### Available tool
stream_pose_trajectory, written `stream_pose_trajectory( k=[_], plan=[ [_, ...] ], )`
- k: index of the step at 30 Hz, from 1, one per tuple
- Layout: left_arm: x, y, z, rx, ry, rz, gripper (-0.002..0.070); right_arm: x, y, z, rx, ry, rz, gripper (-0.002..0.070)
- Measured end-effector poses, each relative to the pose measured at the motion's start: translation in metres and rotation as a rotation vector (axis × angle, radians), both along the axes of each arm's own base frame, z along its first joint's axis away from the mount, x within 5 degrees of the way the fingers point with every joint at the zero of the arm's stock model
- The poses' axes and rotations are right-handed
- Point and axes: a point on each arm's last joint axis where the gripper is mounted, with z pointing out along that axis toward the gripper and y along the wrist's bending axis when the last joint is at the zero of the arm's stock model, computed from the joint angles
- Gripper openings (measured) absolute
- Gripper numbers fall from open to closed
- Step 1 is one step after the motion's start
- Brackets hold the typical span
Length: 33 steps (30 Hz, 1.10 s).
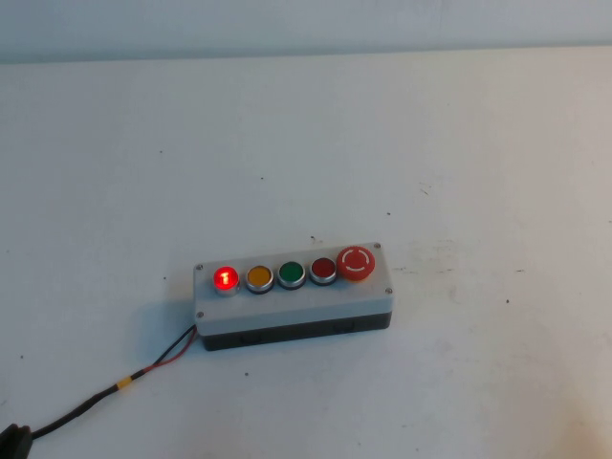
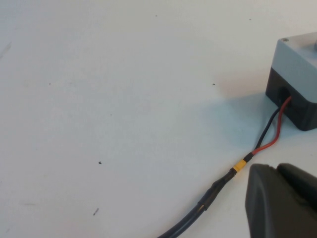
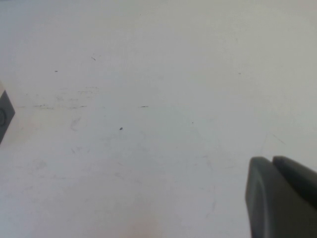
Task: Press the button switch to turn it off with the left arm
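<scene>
The button switch (image 1: 226, 278) is the small round bright-red button with a silver ring at the left end of the grey box (image 1: 287, 304). It glows. My left gripper (image 2: 277, 167) shows in the left wrist view, and just its tip in the bottom left corner of the high view. It is shut and empty, low over the table beside the box's cable (image 2: 218, 191), short of the box's left end (image 2: 297, 54). My right gripper (image 3: 272, 158) is shut and empty over bare table. One dark corner of the box (image 3: 4, 114) shows at the edge of its view. Neither arm shows clearly in the high view.
On the box, right of the glowing button, sit a yellow button (image 1: 259, 278), a green button (image 1: 292, 274), a darker red button (image 1: 323, 270) and a large red stop button (image 1: 356, 262). The black cable (image 1: 96, 400) with a yellow band runs from the box to the near left corner.
</scene>
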Motion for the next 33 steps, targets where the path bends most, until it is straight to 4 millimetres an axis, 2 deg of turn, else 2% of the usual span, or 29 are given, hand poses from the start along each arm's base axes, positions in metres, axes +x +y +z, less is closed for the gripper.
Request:
stream_pose_trajectory(
  k=[33],
  plan=[
    [0.0006, -0.0001, 0.0020, -0.004, -0.022, 0.000, -0.0003, 0.0000, 0.0000, 0.0000, 0.000, 0.000, 0.000, -0.0016]
  ],
)
